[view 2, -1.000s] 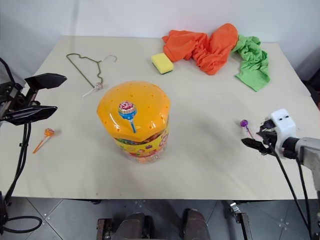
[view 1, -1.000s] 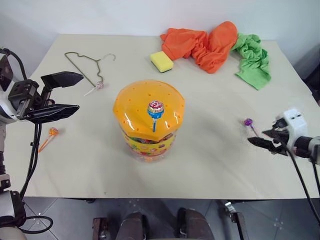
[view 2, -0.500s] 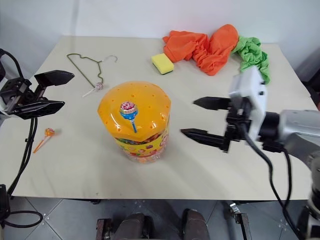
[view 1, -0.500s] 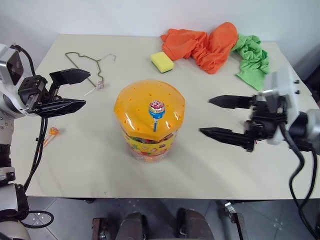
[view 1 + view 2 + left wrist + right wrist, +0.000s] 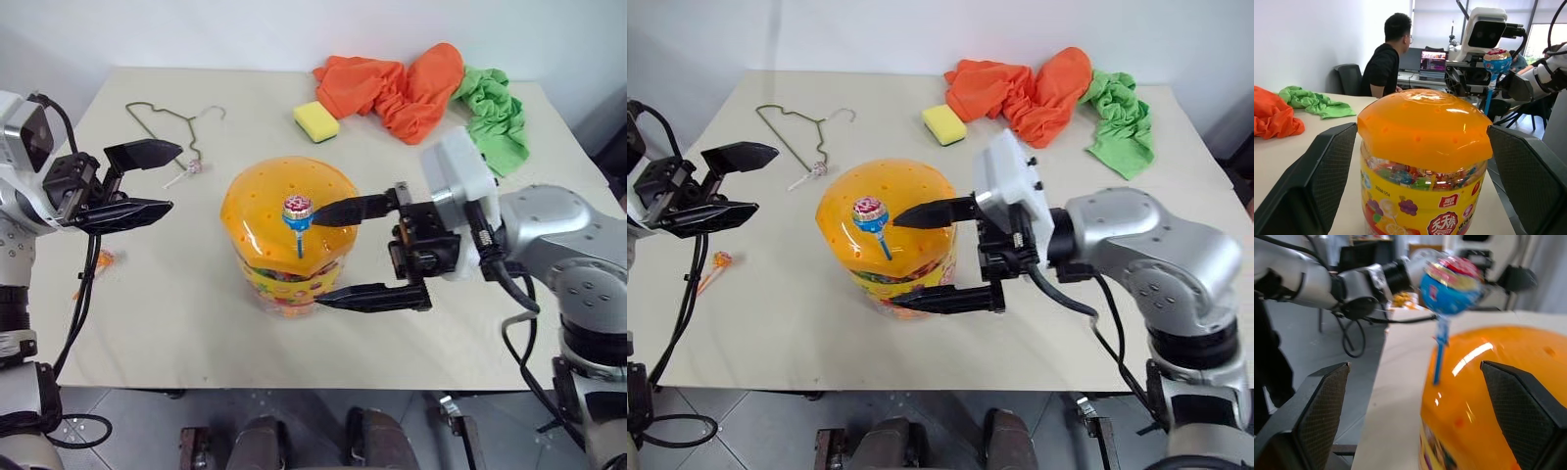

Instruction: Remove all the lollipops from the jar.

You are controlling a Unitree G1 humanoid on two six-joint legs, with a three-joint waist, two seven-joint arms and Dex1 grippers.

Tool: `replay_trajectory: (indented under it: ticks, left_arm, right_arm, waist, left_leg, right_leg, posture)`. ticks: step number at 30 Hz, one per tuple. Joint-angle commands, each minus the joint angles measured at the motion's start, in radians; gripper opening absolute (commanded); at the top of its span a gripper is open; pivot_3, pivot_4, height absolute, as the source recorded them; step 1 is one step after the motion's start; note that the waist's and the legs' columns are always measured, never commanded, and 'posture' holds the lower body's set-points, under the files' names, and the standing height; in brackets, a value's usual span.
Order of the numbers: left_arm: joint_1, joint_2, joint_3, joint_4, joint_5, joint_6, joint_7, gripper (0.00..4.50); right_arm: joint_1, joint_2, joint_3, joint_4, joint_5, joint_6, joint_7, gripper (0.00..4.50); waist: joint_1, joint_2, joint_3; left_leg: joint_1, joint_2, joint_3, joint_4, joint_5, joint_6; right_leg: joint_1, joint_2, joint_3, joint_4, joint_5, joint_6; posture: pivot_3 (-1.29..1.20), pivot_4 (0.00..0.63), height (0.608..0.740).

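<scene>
Table (image 5: 176,323), one jar (image 5: 291,235), three lollipops (image 5: 297,209)

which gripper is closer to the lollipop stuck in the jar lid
Right. The right gripper is open right beside the lollipop, one finger almost at its head, not touching. The left gripper is open, off to the jar's far side, well clear.

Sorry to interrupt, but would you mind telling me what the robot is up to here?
It is pulling lollipops out of the jar. One blue-stick lollipop stands in the orange lid, and the right gripper is open beside it, not yet closed on it. The left gripper hovers open off to the side. An orange-stick lollipop and a white-stick lollipop lie on the table.
</scene>
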Motion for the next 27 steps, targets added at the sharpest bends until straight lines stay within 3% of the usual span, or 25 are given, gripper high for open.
replay_trajectory:
  ticks: [1, 10, 12, 19, 27]
  left_arm:
    - [0.015, 0.005, 0.049, -0.042, -0.011, 0.006, -0.103, 4.5]
    - [0.034, -0.002, 0.077, -0.068, -0.007, 0.02, -0.093, 4.5]
    - [0.031, -0.005, 0.078, -0.068, -0.008, 0.021, -0.097, 4.5]
    - [0.011, -0.005, 0.065, -0.042, 0.003, 0.017, -0.112, 4.5]
    - [0.018, 0.0, 0.055, -0.038, 0.004, 0.016, -0.112, 4.5]
  right_arm:
    - [-0.017, 0.036, 0.051, 0.038, -0.073, -0.061, 0.041, 3.54]
    - [-0.053, 0.1, 0.079, 0.099, -0.154, -0.129, 0.083, 0.49]
    - [-0.064, 0.107, 0.068, 0.11, -0.162, -0.141, 0.088, 0.04]
    - [-0.122, 0.1, -0.03, 0.17, -0.166, -0.175, 0.073, 0.04]
    - [-0.173, -0.082, -0.219, 0.267, -0.181, -0.121, 0.011, 0.04]
  waist:
    - [-0.002, 0.0, 0.0]
    - [-0.009, 0.0, 0.0]
    - [-0.009, 0.0, 0.0]
    - [-0.013, 0.0, 0.0]
    - [-0.014, 0.0, 0.0]
  left_leg:
    - [0.0, 0.0, 0.0, 0.0, 0.0, 0.0]
    - [0.0, 0.0, -0.001, 0.0, 0.0, 0.0]
    - [0.0, 0.0, -0.001, 0.0, 0.0, 0.0]
    - [0.0, 0.0, -0.002, 0.0, 0.0, 0.0]
    - [0.0, 0.0, -0.002, -0.001, 0.0, 0.0]
  right_leg:
    - [0.0, 0.0, 0.0, 0.0, 0.0, 0.0]
    - [0.0, 0.0, -0.001, 0.001, 0.0, 0.0]
    - [0.0, 0.0, -0.001, 0.001, 0.0, 0.0]
    - [0.0, 0.0, -0.001, 0.002, 0.0, 0.0]
    - [0.0, 0.0, -0.001, 0.002, 0.0, 0.0]
  posture:
    - [0.0, 0.15, 0.74]
    - [0.0, 0.15, 0.74]
    - [0.0, 0.15, 0.74]
    - [0.0, 0.15, 0.74]
    - [0.0, 0.15, 0.74]
